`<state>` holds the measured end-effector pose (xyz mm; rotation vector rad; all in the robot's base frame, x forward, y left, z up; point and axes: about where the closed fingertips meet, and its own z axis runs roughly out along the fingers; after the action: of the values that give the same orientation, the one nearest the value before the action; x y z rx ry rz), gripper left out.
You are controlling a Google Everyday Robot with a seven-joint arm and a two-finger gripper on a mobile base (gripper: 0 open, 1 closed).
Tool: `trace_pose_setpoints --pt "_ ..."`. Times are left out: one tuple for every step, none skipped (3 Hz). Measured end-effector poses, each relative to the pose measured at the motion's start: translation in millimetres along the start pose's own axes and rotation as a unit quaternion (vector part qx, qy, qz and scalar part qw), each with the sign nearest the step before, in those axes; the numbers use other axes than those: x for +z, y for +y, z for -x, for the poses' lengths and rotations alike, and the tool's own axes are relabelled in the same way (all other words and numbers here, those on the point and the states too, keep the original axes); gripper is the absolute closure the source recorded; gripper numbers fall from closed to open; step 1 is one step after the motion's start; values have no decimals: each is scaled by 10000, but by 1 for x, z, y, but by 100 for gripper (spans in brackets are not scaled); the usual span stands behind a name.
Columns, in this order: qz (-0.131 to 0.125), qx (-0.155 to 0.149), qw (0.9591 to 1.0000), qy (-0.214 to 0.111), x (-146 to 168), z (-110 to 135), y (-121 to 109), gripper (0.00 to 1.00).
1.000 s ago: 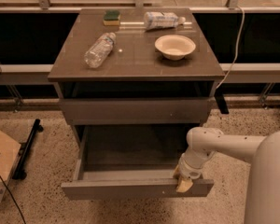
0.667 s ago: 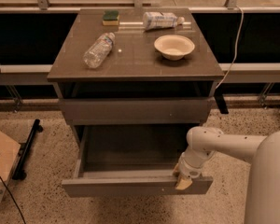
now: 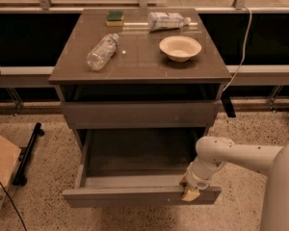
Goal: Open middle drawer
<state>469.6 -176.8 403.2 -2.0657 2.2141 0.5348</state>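
Gripper has moved slightly: it is now opening at right front rim of open middle drawer point(image 3: 130, 197).

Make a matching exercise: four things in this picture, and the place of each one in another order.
1 bottle
2 bowl
3 sponge
4 gripper

A at the right end of the open drawer front
B at the back of the top, behind the bottle
C lying on its side, left part of the top
D upright, right part of the top

Pairs: 1-C, 2-D, 3-B, 4-A
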Motion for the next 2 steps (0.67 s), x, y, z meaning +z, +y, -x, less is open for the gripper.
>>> trace_pose_setpoints --pt "1 0 10000 0 0 0 0 18" --pt "21 0 10000 -1 2 0 1 0"
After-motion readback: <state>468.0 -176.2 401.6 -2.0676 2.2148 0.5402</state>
